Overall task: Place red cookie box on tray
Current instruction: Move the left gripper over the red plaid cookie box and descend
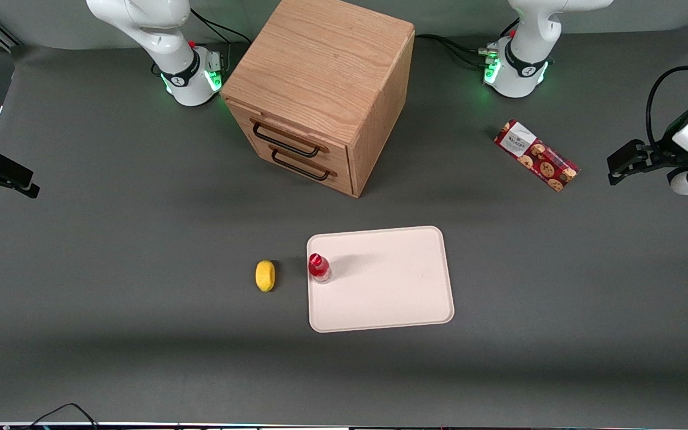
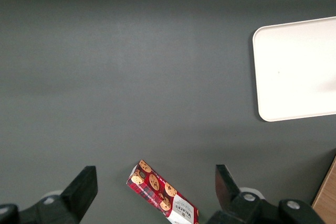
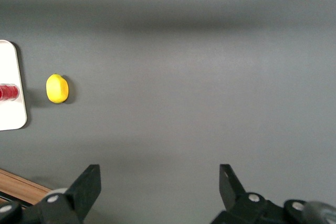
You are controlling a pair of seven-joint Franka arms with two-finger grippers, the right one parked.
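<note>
The red cookie box lies flat on the grey table near the working arm's base, its white label end pointing toward that base. It also shows in the left wrist view, red cookie box, lying aslant on the table well below the fingers. My left gripper hangs above the table beside the box, toward the working arm's end, apart from it. The gripper is open and holds nothing. The cream-pink tray sits nearer the front camera, mid-table; two tray corners show from the wrist.
A small red-capped bottle stands on the tray's edge toward the parked arm. A yellow lemon-like object lies on the table beside it. A wooden two-drawer cabinet stands between the arm bases.
</note>
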